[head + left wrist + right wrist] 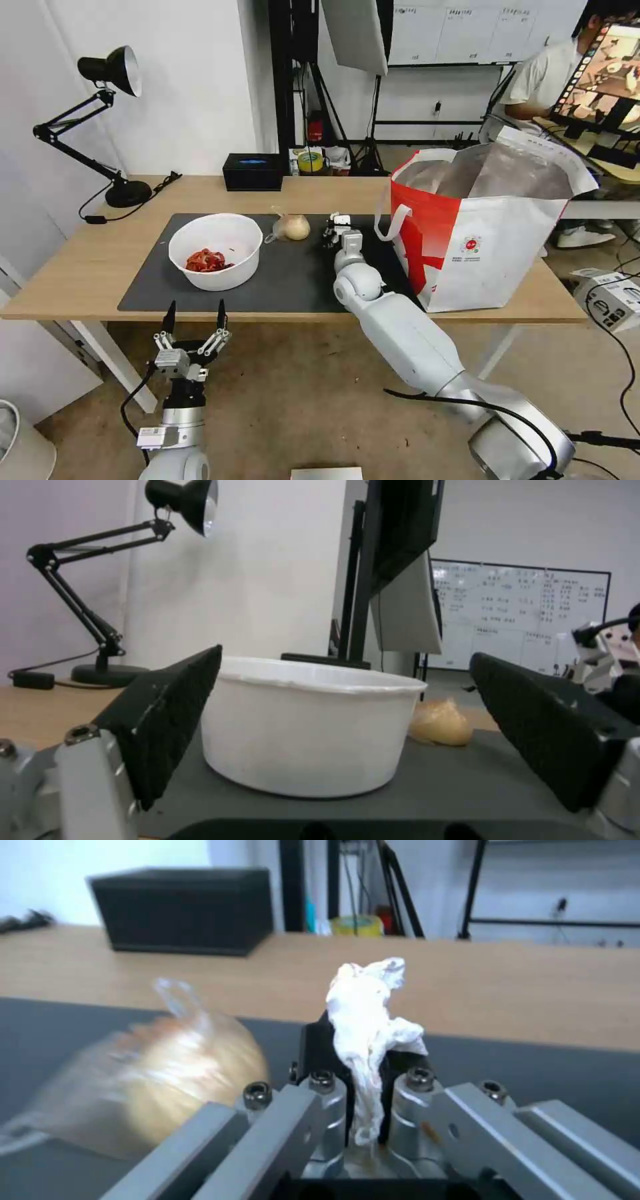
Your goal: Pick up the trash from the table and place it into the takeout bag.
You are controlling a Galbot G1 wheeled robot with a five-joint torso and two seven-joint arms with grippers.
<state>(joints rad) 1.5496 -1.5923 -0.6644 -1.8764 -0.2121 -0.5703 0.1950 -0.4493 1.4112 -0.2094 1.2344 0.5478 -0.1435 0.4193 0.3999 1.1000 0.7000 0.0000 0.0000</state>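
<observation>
White bowl [215, 251] with red scraps sits left of centre on the grey mat [293, 280], and my left gripper [194, 325] hangs released below the tabletop [100, 253] edge at lower left. Mid-frame lies the clear bag [292, 227]; beside it my right gripper [335, 229] clenches the crumpled tissue [371, 1010]. Right stands the takeout bag [487, 233].

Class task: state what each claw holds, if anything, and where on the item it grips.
The right claw pinches the crumpled white tissue by its lower end, the rest sticking up. The left claw is open and empty, before the table edge.
</observation>
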